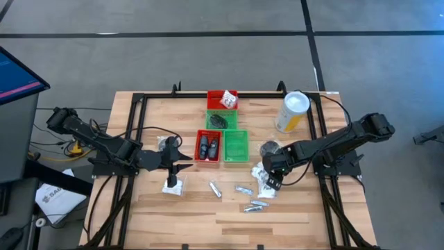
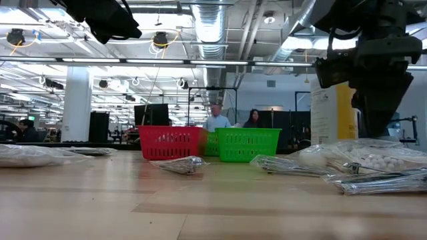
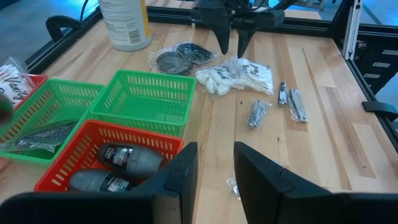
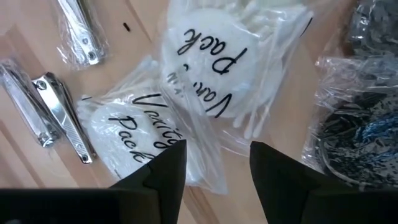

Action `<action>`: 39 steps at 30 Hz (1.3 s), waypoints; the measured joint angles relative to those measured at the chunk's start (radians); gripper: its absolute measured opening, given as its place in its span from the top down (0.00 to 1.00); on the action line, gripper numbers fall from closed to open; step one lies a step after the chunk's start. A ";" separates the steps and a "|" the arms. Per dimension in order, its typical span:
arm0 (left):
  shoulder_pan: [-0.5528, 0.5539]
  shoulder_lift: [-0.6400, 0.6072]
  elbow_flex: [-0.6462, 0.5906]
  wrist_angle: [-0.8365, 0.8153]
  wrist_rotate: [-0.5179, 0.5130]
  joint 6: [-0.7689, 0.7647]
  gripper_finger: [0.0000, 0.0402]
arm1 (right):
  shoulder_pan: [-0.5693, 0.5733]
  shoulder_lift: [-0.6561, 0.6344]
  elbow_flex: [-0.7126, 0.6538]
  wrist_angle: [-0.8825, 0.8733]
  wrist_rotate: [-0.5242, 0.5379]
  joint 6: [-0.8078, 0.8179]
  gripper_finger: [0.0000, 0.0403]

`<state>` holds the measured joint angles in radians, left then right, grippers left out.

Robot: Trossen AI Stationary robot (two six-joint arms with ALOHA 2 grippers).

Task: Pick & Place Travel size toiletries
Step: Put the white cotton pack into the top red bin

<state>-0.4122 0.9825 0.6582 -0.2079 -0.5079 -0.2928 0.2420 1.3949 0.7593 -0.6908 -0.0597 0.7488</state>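
Note:
Two white crinkly sachets lettered "Vanity Pack" (image 4: 205, 81) lie overlapping flat on the table by its right side (image 1: 264, 182). My right gripper (image 4: 217, 165) is open and hangs just above them, fingers pointing down, one on either side of the nearer sachet (image 4: 134, 134); the left wrist view shows its fingertips (image 3: 230, 48) clear of the sachets (image 3: 239, 76). Silvery nail clippers in clear wrappers (image 4: 59, 115) lie beside them. My left gripper (image 3: 214, 171) is open, above the table near the red tray with dark grey bottles (image 3: 127, 163); another white sachet (image 1: 173, 185) lies below it.
Four small trays stand mid-table: red (image 1: 222, 99), green (image 1: 220, 119), red (image 1: 208, 148), green (image 1: 236, 146). A yellow canister (image 1: 293, 111) stands at the far right. A bag of dark round things (image 4: 351, 137) lies by the sachets. More wrapped clippers (image 1: 243, 189) are scattered near the front.

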 joint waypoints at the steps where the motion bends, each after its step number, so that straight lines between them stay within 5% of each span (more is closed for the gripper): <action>1: 0.000 0.000 0.000 0.000 0.000 0.000 0.76 | 0.000 0.000 0.000 0.003 -0.001 0.000 0.60; 21: 0.000 0.000 0.000 0.003 0.000 0.000 0.76 | 0.004 0.128 0.001 0.091 -0.048 -0.075 0.73; 28: 0.000 0.000 0.000 0.008 0.000 0.000 0.76 | 0.006 0.118 0.001 0.106 -0.091 -0.129 0.98; 39: 0.000 0.000 0.000 0.018 0.000 0.000 0.76 | -0.005 0.096 0.130 0.000 -0.119 -0.181 1.00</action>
<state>-0.4122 0.9825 0.6582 -0.1899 -0.5076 -0.2928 0.2372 1.4912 0.8889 -0.6905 -0.1785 0.5675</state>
